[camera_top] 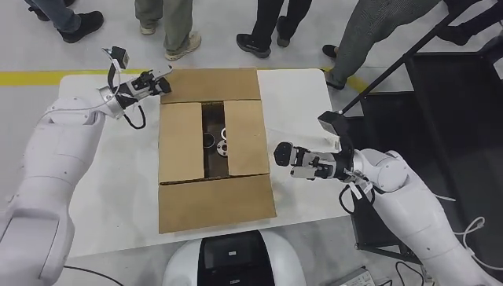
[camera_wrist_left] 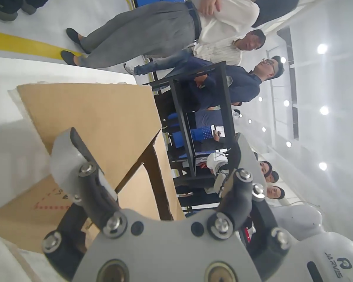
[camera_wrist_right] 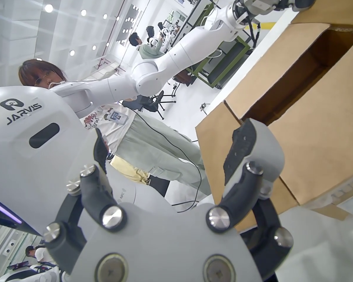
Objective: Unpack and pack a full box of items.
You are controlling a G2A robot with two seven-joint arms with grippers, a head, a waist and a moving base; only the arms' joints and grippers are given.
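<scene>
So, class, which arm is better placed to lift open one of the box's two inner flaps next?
Probably right: the right gripper, fingers open, sits beside the right inner flap at mid-length. The left gripper is off by a corner of the far outer flap.

Cardboard box (camera_top: pixel 211 148), flaps part-open, mid-table.

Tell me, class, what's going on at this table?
A two-armed robot is working on a cardboard box on a white table. The box's near and far flaps are folded out flat. The two side flaps lie nearly shut, and the gap between them shows a few items inside. The left end effector is open at the box's far left corner, and the right end effector is open beside its right side. Neither holds anything.
</scene>
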